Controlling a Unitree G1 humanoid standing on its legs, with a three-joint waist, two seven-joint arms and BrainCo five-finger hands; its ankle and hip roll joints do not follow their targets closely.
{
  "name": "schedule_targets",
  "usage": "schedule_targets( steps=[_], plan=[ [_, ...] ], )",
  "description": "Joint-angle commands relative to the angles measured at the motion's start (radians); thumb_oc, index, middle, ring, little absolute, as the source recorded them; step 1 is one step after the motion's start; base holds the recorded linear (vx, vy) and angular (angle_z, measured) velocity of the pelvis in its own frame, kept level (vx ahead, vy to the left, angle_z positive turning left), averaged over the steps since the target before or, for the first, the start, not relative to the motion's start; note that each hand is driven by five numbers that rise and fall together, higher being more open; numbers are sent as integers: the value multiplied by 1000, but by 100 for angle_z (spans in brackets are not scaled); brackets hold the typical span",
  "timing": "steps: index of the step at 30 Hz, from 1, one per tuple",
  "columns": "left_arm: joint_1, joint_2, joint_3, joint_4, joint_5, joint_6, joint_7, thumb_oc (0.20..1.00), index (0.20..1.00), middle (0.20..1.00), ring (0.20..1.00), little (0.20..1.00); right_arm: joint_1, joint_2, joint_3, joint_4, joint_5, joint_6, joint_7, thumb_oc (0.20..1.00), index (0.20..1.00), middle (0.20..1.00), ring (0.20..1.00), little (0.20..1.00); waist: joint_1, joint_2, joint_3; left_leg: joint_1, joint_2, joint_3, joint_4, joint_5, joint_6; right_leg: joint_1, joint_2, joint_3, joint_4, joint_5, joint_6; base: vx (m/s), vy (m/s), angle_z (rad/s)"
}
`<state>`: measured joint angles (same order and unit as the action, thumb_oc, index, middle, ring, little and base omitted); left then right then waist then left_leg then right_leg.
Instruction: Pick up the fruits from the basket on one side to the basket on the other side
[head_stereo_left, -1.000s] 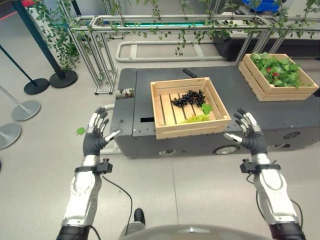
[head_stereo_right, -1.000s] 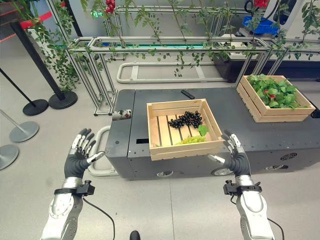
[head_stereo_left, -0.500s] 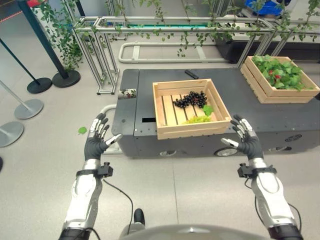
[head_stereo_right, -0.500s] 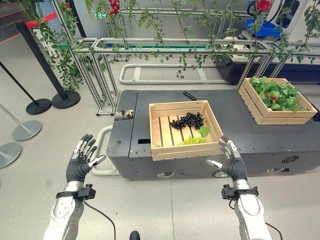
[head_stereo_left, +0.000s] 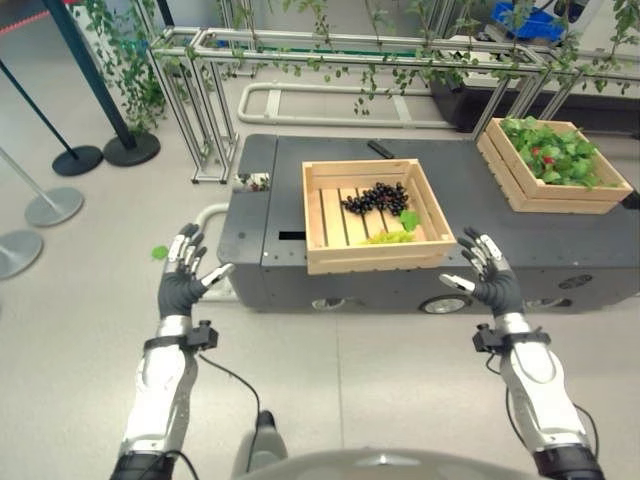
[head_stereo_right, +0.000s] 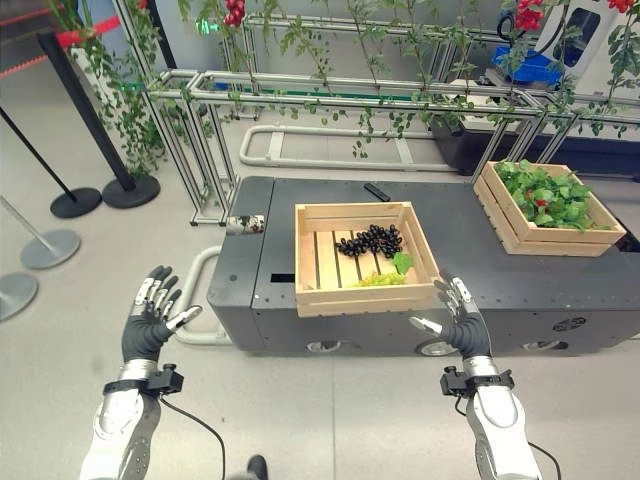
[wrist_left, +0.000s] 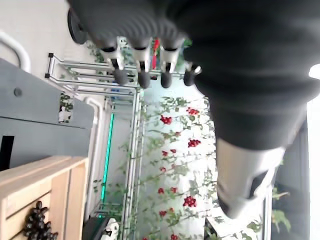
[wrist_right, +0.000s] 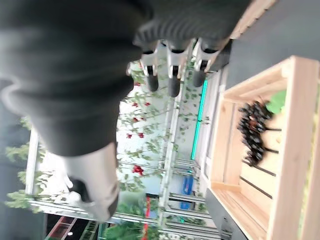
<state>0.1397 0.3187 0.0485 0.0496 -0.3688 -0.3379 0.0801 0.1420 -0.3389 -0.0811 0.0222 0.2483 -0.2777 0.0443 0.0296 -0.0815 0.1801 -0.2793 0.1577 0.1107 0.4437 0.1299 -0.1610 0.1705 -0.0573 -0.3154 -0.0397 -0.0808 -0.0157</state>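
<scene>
1. Left eye view: left hand (head_stereo_left: 181, 285) is raised over the floor, fingers straight and spread, thumb out to the side, holding nothing.
2. Right hand (head_stereo_left: 489, 281) is raised likewise, fingers straight and spread, palm empty.
3. Near wooden crate (head_stereo_left: 371, 257) stands on the dark platform (head_stereo_left: 520, 232), between the two hands and just beyond their fingertips. The right fingertips are near the crate's front right corner, not touching. The left fingertips are well apart from the crate, off the platform's left end.
4. Dark grapes (head_stereo_left: 376, 196) lie in the crate toward its far side. Green grapes (head_stereo_left: 392, 237) lie against its near wall, with a green leaf (head_stereo_left: 409, 218) just beyond them.
5. Second wooden crate (head_stereo_left: 548, 192) sits on the same platform, well beyond and outward of the right fingertips. It holds green leaves (head_stereo_left: 556, 150) with small red fruits (head_stereo_left: 547, 151) among them.
6. Small black object (head_stereo_left: 379, 149) lies on the platform just beyond the near crate.
7. Metal frame with hanging vines (head_stereo_left: 350, 55) stands beyond the platform.
8. Left wrist view: fingers (wrist_left: 141, 75) extended. Right wrist view: fingers (wrist_right: 171, 77) extended, the dark grapes beyond them.
</scene>
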Motion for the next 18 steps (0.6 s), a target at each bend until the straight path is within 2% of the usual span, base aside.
schedule_targets(
  steps=[1, 3, 4, 5, 6, 7, 8, 9, 10, 11, 12, 14, 15, 16, 17, 18],
  plan=[
    [-59, 15, 17, -29, 8, -51, 16, 1000, 1000, 1000, 1000, 1000, -59, -43, -7, -44, 28, -57, -24, 1000, 1000, 1000, 1000, 1000, -5, 33, 24, 9, 24, 5, -138, -36, 23, 45, 38, -10, -41, -90, 42, 235, 108, 2],
    [-52, 20, 15, -29, 32, -56, 31, 1000, 1000, 1000, 1000, 1000, -73, -53, 5, -33, 14, -71, -36, 1000, 1000, 1000, 1000, 1000, 10, 57, 17, 22, 32, -27, -373, 52, 5, 53, 50, -4, -40, -107, 61, 238, 119, -6],
    [-51, 21, 15, -29, 36, -58, 38, 1000, 1000, 1000, 1000, 1000, -81, -64, 11, -31, 5, -73, -42, 1000, 1000, 1000, 1000, 1000, 16, 63, 18, 4, 44, -38, -441, 60, -3, 62, 50, 0, -36, -119, 67, 189, 84, -12],
    [-51, 20, 15, -29, 37, -59, 39, 1000, 1000, 1000, 1000, 1000, -82, -65, 13, -29, 4, -74, -43, 1000, 1000, 1000, 1000, 1000, 15, 63, 18, 11, 43, -36, -456, 68, -4, 61, 49, 0, -34, -122, 67, 260, 133, -16],
    [-50, 26, 28, -23, 46, -62, 56, 1000, 1000, 1000, 1000, 1000, -107, -79, 25, -18, -6, -71, -53, 1000, 1000, 1000, 1000, 1000, 21, 64, 17, 7, 69, -44, -473, 86, -19, 83, 48, 17, -27, -139, 74, 389, 208, -26],
    [-42, 33, 42, -20, 54, -63, 61, 1000, 1000, 1000, 1000, 1000, -112, -68, 36, -24, -6, -65, -42, 1000, 1000, 1000, 1000, 1000, 27, 67, 0, 27, 78, -7, -461, 105, -24, 107, 49, 27, -26, -148, 78, 385, 208, -32],
    [-42, 34, 42, -20, 54, -63, 61, 1000, 1000, 1000, 1000, 1000, -112, -67, 36, -25, -6, -65, -42, 1000, 1000, 1000, 1000, 1000, 29, 66, 1, 31, 79, -4, -466, 108, -26, 107, 49, 29, -27, -148, 77, 434, 278, -57],
    [-43, 45, 51, -35, 60, -66, 63, 1000, 1000, 1000, 1000, 1000, -112, -57, 34, -35, -8, -61, -34, 1000, 1000, 1000, 1000, 1000, 33, 50, -16, 26, 71, 16, -413, 83, -6, 119, 22, 29, -11, -162, 86, 228, 158, -54],
    [-43, 46, 52, -35, 60, -66, 63, 1000, 1000, 1000, 1000, 1000, -112, -56, 34, -36, -9, -60, -34, 1000, 1000, 1000, 1000, 1000, 35, 47, -17, 23, 69, 18, -405, 77, -5, 117, 18, 30, -8, -164, 88, 439, 313, -52],
    [-43, 60, 58, -47, 63, -71, 67, 1000, 1000, 1000, 1000, 1000, -115, -42, 44, -39, -8, -56, -28, 1000, 1000, 1000, 1000, 1000, 44, 22, -23, 0, 44, 19, -332, 37, 24, 116, -17, 41, 34, -177, 94, 223, 164, -33],
    [-43, 61, 58, -47, 63, -70, 67, 1000, 1000, 1000, 1000, 1000, -115, -41, 44, -39, -7, -56, -28, 1000, 1000, 1000, 1000, 1000, 45, 19, -24, -5, 42, 21, -322, 29, 26, 113, -22, 42, 39, -181, 96, 324, 255, -33],
    [-45, 74, 59, -62, 62, -68, 64, 1000, 1000, 1000, 1000, 1000, -118, -22, 52, -31, -7, -50, -20, 1000, 1000, 1000, 1000, 1000, 54, -9, -32, -14, 13, 39, -268, -30, 64, 87, -61, 44, 113, -173, 118, 265, 248, -31],
    [-47, 77, 57, -71, 55, -68, 59, 1000, 1000, 1000, 1000, 1000, -115, -15, 50, -28, -10, -47, -18, 1000, 1000, 1000, 1000, 1000, 54, -18, -36, -12, -5, 51, -251, -62, 82, 60, -82, 42, 171, -146, 141, 326, 339, -21],
    [-54, 78, 51, -81, 49, -68, 55, 1000, 1000, 1000, 1000, 1000, -111, -11, 49, -29, -20, -44, -18, 1000, 1000, 1000, 1000, 1000, 45, -24, -38, -2, -30, 58, -244, -87, 97, 30, -108, 49, 243, -85, 170, 215, 253, -9],
    [-55, 78, 51, -82, 49, -67, 55, 1000, 1000, 1000, 1000, 1000, -111, -10, 48, -30, -21, -43, -18, 1000, 1000, 1000, 1000, 1000, 46, -23, -43, -6, -30, 60, -247, -83, 99, 22, -108, 51, 245, -82, 171, 317, 414, 8],
    [-62, 82, 37, -103, 51, -69, 48, 1000, 1000, 1000, 1000, 1000, -98, -8, 43, -37, -34, -40, -15, 1000, 1000, 1000, 1000, 1000, 27, -16, -48, 34, -74, 62, -263, -117, 127, -29, -145, 68, 366, 10, 189, 296, 449, 21]
  ],
)
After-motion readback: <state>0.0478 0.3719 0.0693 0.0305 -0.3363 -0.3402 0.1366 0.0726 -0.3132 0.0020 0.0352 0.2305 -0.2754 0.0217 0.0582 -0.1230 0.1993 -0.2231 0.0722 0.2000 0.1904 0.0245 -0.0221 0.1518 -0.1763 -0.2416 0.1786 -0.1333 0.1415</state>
